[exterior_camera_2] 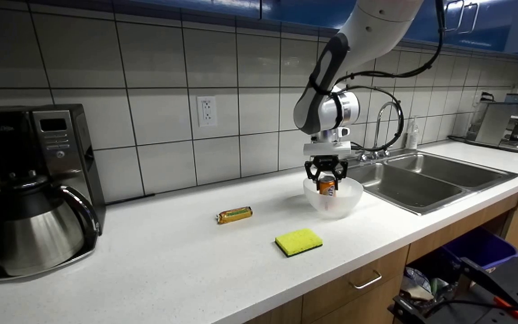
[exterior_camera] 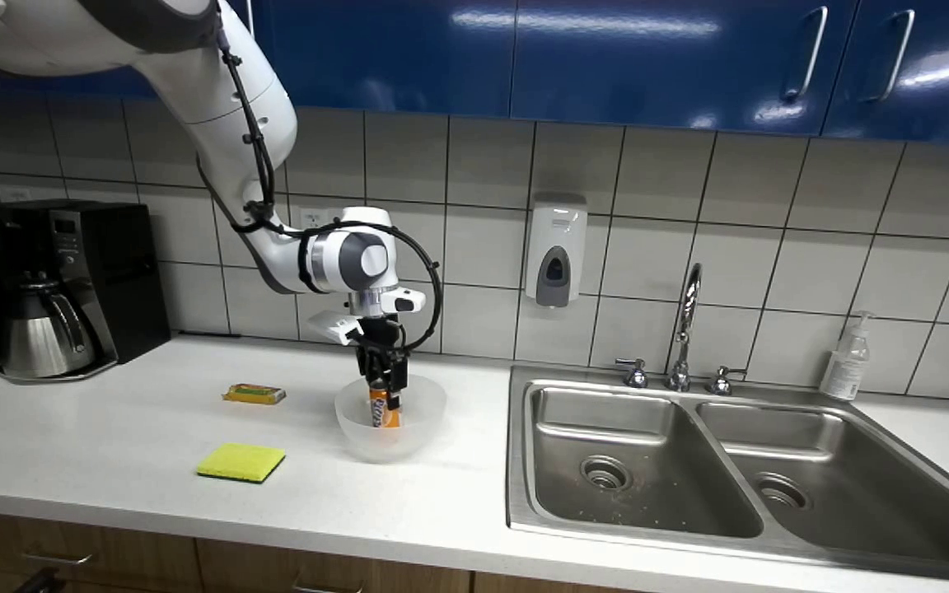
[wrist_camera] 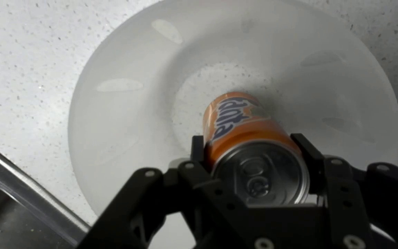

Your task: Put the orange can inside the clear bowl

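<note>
Glare streaks the blue cabinets [exterior_camera: 623, 66], and a soft shadow lies beside the bowl [exterior_camera_2: 339, 209].

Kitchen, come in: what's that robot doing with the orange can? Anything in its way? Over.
End effector closed on orange can. Can inside clear bowl; contact with its bottom unclear. Nothing seen in the way.

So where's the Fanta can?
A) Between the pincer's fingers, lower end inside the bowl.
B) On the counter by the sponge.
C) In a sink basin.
A: the pincer flanks the Fanta can, whose lower end shows blurred through the frosted bowl in both exterior views.
</note>
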